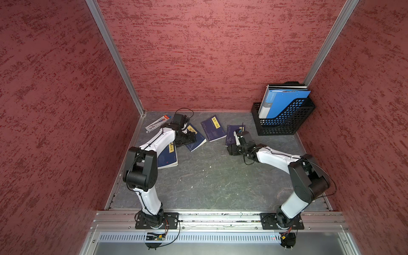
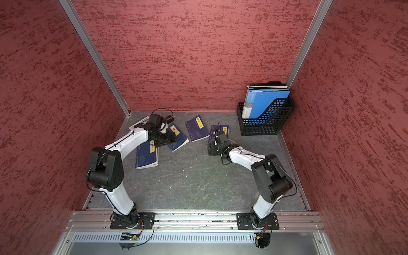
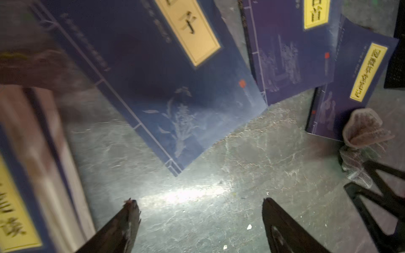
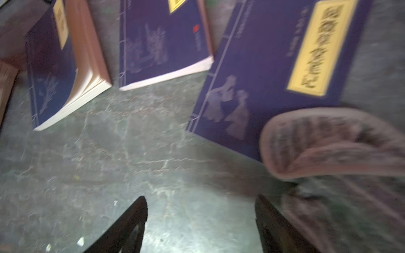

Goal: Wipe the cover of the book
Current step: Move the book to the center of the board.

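Observation:
Several dark blue books with yellow title labels lie at the back of the grey table. In both top views one lies at front left (image 1: 167,157), one under my left gripper (image 1: 196,141), one in the middle (image 1: 213,128) and one at the right (image 1: 233,132). My left gripper (image 3: 199,201) hovers open over bare table beside the plant-motif book (image 3: 175,92). My right gripper (image 4: 201,197) is open too, with nothing between its fingers. A grey-pink cloth (image 4: 328,142) lies crumpled on the near corner of the right book (image 4: 263,65), just outside one right finger (image 4: 269,219).
A black mesh file holder (image 1: 284,123) with blue folders stands in the back right corner. A long white pen box (image 1: 157,123) lies at the back left. Red walls close in three sides.

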You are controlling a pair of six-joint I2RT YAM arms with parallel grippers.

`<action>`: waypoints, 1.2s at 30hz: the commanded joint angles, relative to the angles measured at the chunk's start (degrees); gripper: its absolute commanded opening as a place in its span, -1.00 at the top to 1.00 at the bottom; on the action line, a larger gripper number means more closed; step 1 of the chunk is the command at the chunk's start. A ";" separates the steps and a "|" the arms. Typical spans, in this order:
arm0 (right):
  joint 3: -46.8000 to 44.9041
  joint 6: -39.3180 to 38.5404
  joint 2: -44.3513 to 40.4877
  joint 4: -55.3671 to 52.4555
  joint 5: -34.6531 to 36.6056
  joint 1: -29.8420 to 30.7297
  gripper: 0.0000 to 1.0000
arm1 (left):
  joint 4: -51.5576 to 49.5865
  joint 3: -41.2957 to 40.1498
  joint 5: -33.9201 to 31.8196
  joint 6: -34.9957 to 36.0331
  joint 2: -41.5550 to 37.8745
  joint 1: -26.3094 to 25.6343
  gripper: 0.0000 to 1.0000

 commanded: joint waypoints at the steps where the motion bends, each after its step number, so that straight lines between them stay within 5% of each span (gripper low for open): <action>1: 5.64 -4.41 0.81 -2.30 2.84 -3.84 -0.58 | 3.95 0.46 2.14 -0.49 2.66 -2.81 -0.77; 16: 36.72 -7.99 27.58 -10.43 -0.09 -14.44 -0.40 | 13.36 15.56 9.54 -7.52 21.26 -13.35 -0.59; 28: 43.14 -10.27 35.21 -11.46 -5.54 -17.02 -0.41 | 15.71 22.92 12.35 -8.82 29.11 -15.58 -0.40; 36: 44.73 -11.54 38.65 -15.01 -8.00 -17.05 -0.19 | 14.43 27.55 14.33 -10.16 33.27 -16.06 -0.16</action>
